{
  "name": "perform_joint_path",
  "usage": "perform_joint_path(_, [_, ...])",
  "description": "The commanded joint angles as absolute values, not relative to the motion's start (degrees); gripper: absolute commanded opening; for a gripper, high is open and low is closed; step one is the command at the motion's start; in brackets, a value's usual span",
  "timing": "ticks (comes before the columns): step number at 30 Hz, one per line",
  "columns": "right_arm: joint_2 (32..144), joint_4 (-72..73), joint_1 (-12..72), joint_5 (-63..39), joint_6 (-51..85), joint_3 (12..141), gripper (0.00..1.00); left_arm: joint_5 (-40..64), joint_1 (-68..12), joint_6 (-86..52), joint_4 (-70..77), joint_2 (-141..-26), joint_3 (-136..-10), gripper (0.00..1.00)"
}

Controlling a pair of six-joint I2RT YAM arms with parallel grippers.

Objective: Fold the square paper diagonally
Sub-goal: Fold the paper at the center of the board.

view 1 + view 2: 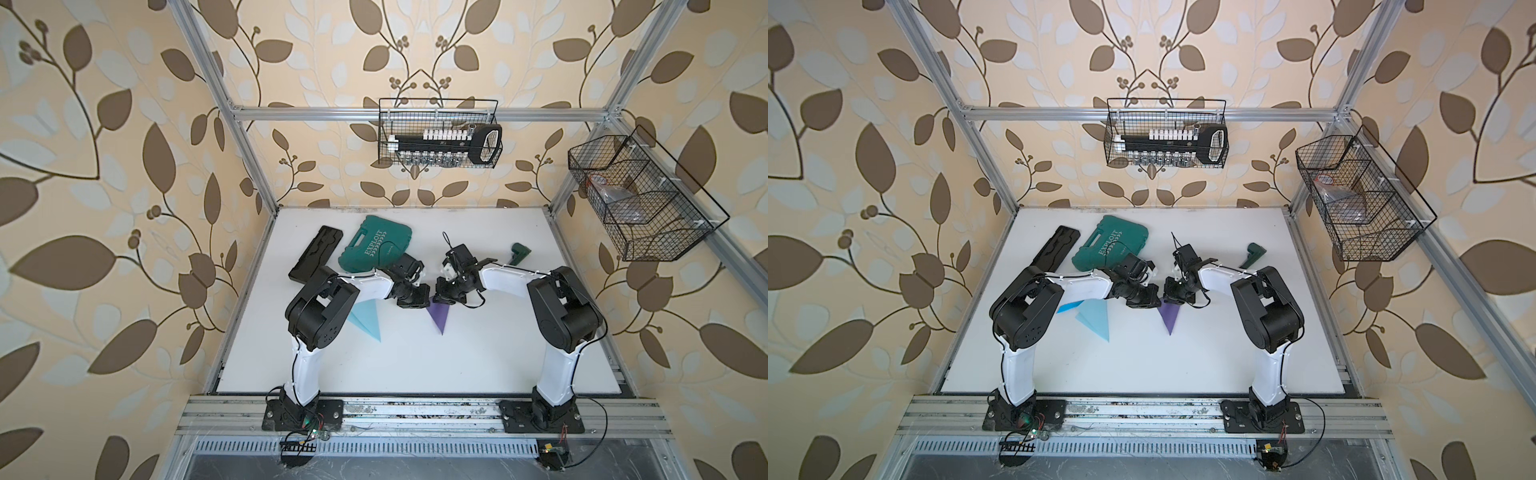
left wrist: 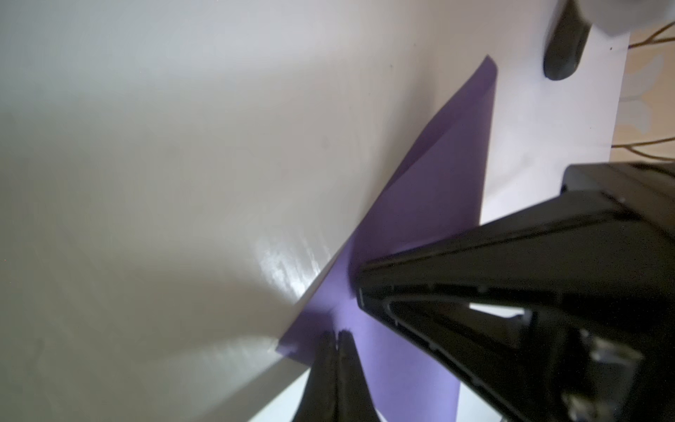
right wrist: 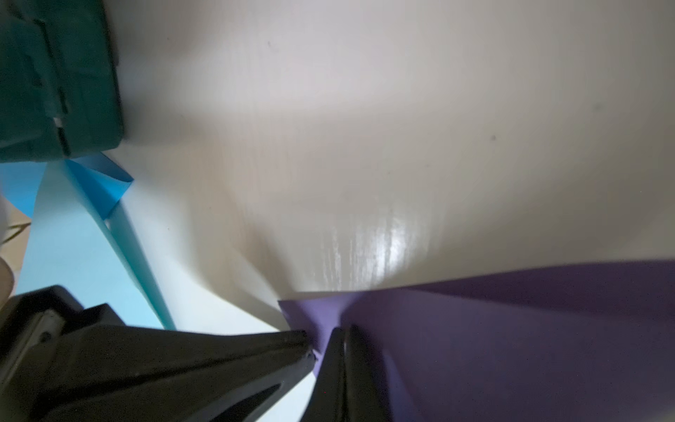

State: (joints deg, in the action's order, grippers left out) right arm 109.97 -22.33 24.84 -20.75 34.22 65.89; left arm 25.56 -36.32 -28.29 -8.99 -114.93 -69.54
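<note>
There are three papers: one purple paper [image 1: 439,318], one pale blue paper [image 1: 368,322] and one bright blue paper [image 1: 1068,308]. Alongside are one green case [image 1: 376,245], one black tray [image 1: 316,253] and one small green tool [image 1: 519,251]. Two baskets hang, far basket [image 1: 436,133] and right basket [image 1: 640,199], above two arms, left arm [image 1: 374,286] and right arm [image 1: 503,280].

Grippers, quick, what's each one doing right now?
Left gripper: jaws shut, pinching the purple paper.
Right gripper: jaws shut, pinching the purple paper too.
</note>
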Motion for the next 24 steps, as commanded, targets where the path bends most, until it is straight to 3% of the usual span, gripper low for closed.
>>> perform_joint_path(1, [109.4,-25.4,24.7,-18.8,32.2,63.7,0.0,20.8,-35.9,-28.5,-14.9,-119.0,-69.1,0.0])
perform_joint_path(12, [109.2,-25.9,24.8,-18.8,30.9,63.7,0.0,22.5,-35.9,-27.5,-14.0,-118.8,-69.4,0.0])
perform_joint_path(24, [110.8,-26.9,26.5,-17.7,29.3,64.5,0.0,26.8,-36.1,-28.9,-6.9,-108.5,-66.4,0.0])
